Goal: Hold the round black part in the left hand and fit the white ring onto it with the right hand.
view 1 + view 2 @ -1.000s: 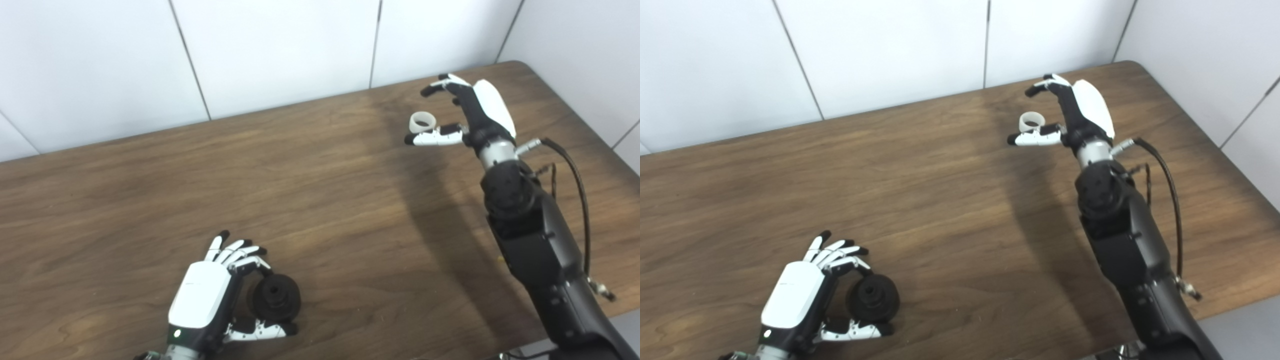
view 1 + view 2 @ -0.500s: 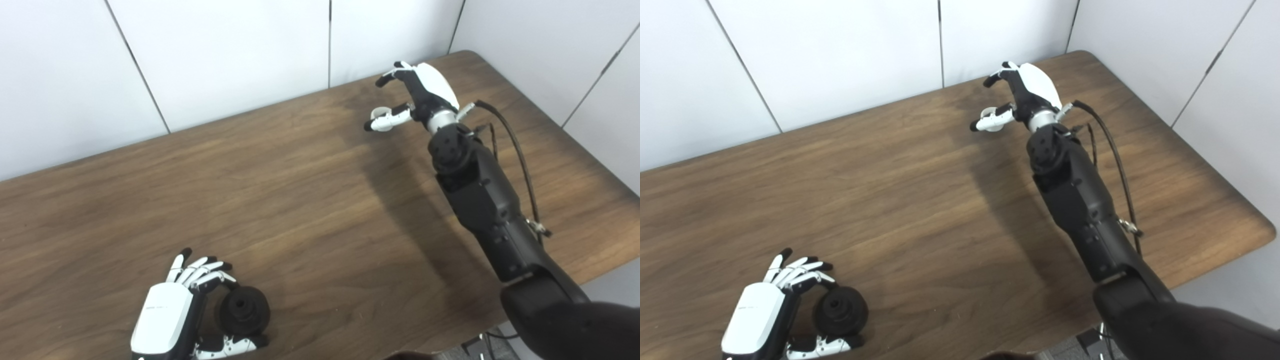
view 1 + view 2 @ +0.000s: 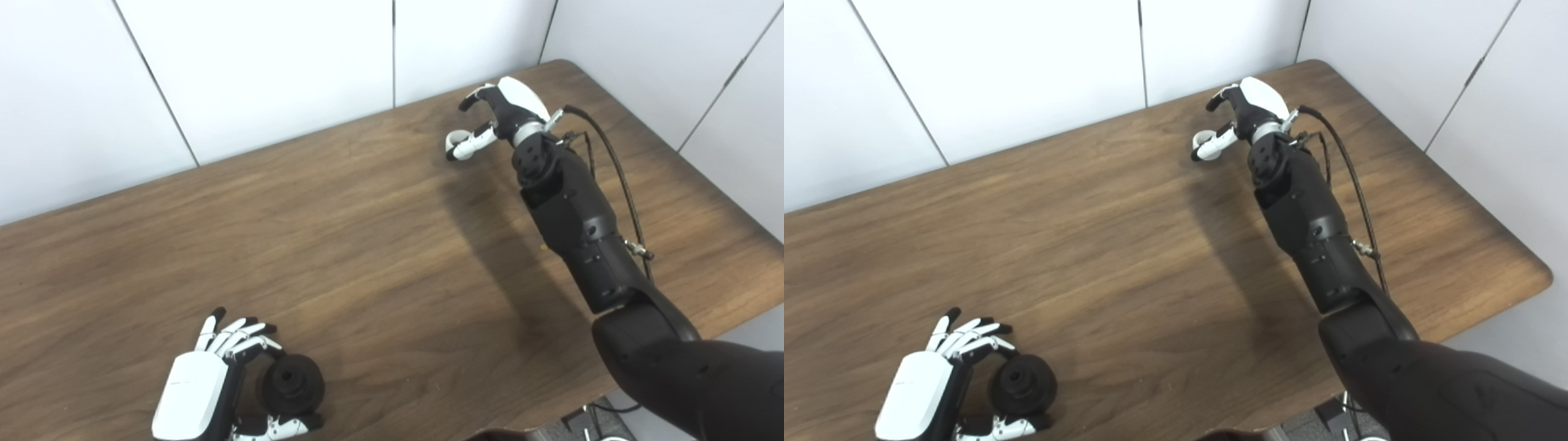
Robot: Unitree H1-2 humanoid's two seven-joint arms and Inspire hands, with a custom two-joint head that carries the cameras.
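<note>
The round black part [image 3: 292, 384] lies on the wooden table [image 3: 367, 257] at about 7 o'clock, cupped between the fingers and thumb of my left hand [image 3: 202, 392]. The white ring [image 3: 454, 138] sits far off at 1 o'clock, where my right hand [image 3: 499, 113] hangs spread, its thumb across the ring, not visibly clamped.
</note>
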